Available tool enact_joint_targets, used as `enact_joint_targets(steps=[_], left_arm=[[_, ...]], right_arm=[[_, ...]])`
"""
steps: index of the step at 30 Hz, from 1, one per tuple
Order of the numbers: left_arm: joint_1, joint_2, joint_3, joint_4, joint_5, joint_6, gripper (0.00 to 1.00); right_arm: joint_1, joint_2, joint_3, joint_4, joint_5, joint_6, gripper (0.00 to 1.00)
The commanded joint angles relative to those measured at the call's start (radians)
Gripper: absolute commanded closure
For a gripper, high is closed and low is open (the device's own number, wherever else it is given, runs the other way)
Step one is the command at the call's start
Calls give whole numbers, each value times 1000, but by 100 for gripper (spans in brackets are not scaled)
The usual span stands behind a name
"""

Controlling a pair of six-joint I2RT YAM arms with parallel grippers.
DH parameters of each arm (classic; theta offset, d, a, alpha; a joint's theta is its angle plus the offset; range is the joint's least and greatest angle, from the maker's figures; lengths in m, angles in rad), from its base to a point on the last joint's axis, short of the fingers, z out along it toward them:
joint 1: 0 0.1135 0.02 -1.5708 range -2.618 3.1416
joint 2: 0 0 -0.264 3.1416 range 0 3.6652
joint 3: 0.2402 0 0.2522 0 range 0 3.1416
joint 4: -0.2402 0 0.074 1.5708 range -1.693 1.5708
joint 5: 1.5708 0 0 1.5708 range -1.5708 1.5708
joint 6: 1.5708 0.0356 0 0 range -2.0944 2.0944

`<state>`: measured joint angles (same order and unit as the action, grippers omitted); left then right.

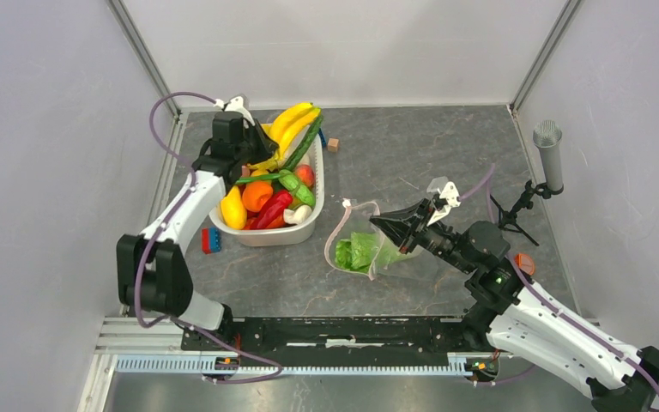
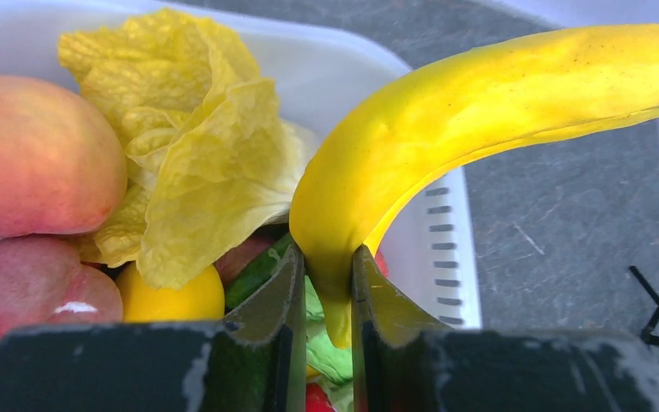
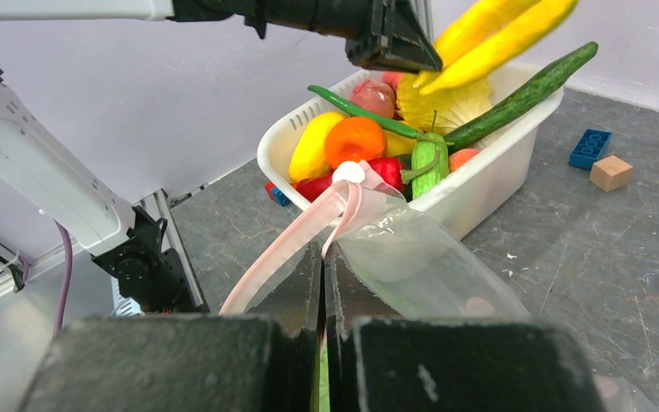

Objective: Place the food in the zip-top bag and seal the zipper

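Left pincer (image 2: 326, 287) clenched on the stem end of the bananas (image 2: 480, 112), raised over the far end of the white tub (image 1: 266, 233) at bench (image 1: 412, 154) left. Tub packed with orange, red and yellow fruits and peppers (image 1: 257, 196), plus a long cucumber (image 1: 305, 142). Wooden block (image 1: 333, 144) lies just right of the tub. Mid-bench, the zip-top bag (image 1: 352, 227) stands with its mouth gaping, napa cabbage (image 1: 360, 251) inside. Right pincer (image 3: 323, 266) clamped tight on the bag's mouth edge; the pink zipper (image 3: 279, 249) loops up from between its fingers.
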<state>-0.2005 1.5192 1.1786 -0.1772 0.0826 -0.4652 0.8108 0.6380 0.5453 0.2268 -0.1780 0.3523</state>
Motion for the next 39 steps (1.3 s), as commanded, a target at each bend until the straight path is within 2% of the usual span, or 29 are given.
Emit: enact_joint_targets(steps=[1,7,13,17,21,26,31,39], left_arm=[[-2,-114,4,-5,22,-6,98],[-4,-284,-37,-118,161,-9,98],[-18,-517,-96,-326,298,3,98],[-28,-638,-67,-512,280,51,98],[-55,-683,-27,-606,268,61,98],[-182,-656,32,-756,83,115,98],[-428,-574,89,-819,-174,79,98],[-546,-491,83,-834,-299,21,98]], right_arm=[[2,-4,-5,78,14,11,100],[2,22,-3,92,38,8,100],[2,76,20,78,78,-51,100],[2,95,21,105,144,-82,100],[4,121,12,174,229,-83,100],[17,181,44,202,234,-95,100],[51,195,50,201,314,-116,100],[125,196,50,208,408,-161,100]])
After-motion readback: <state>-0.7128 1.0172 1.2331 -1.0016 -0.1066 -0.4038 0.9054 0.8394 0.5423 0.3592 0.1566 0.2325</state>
